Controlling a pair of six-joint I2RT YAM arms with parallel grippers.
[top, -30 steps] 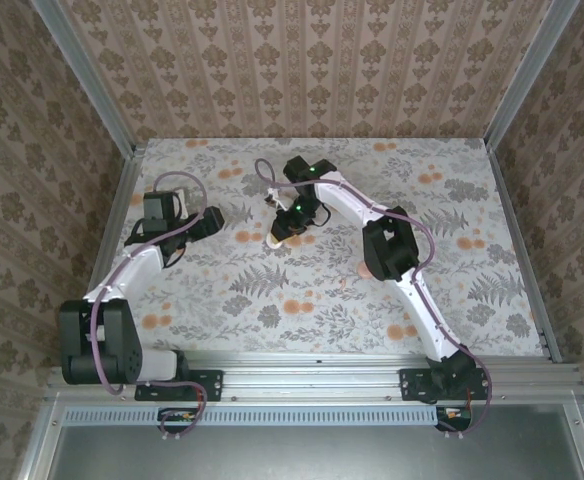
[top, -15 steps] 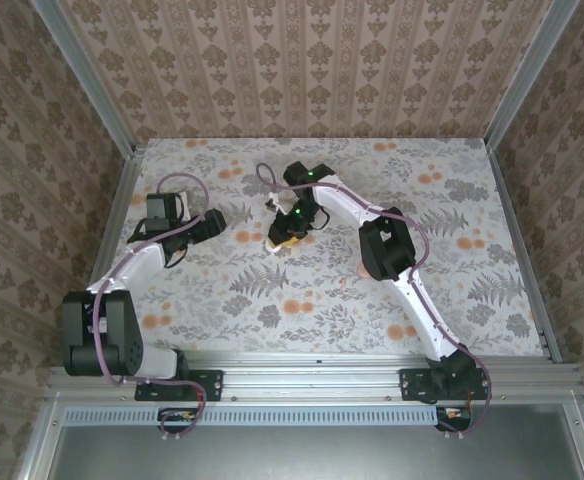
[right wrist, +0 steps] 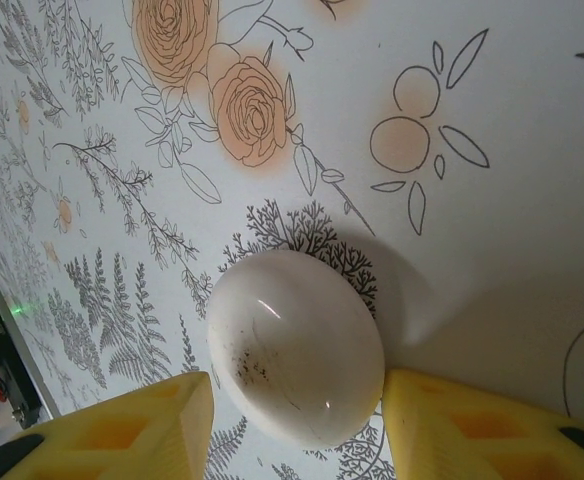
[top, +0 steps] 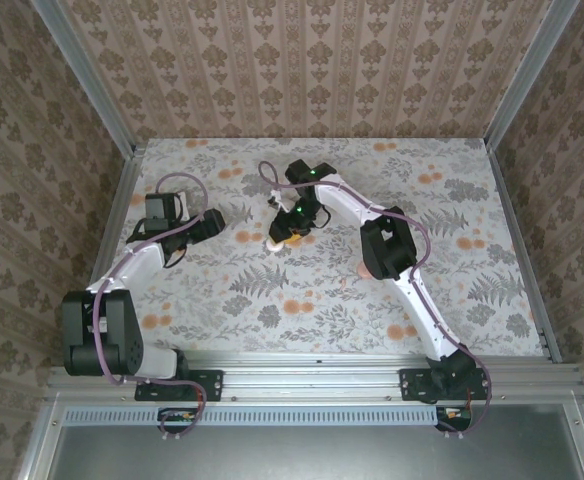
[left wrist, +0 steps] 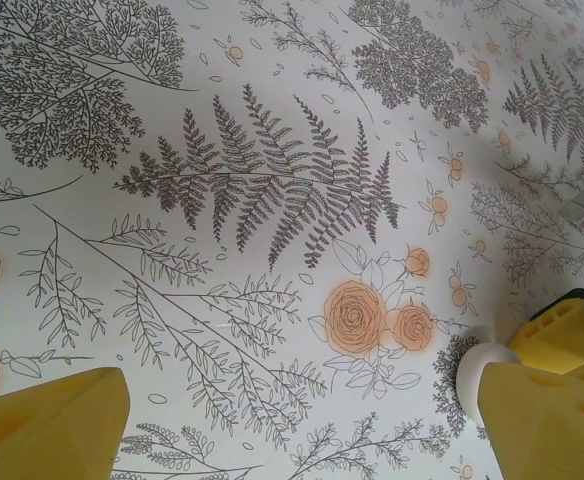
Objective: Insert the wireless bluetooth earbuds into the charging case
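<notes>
Jaws on our right gripper (right wrist: 294, 400) have spread open since a second ago; we see the white charging case (right wrist: 297, 340) lying on the table (right wrist: 492, 120) between them. Our left gripper (left wrist: 302, 425) gapes wide.

A glossy white, egg-shaped charging case (right wrist: 297, 350) lies shut on the flower-printed desk (right wrist: 492, 250), left of centre toward the far side, with faint dark specks on its shell.

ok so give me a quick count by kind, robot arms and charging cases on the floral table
robot arms: 2 (left arm, right arm)
white charging case: 1, lid closed
total: 3
</notes>
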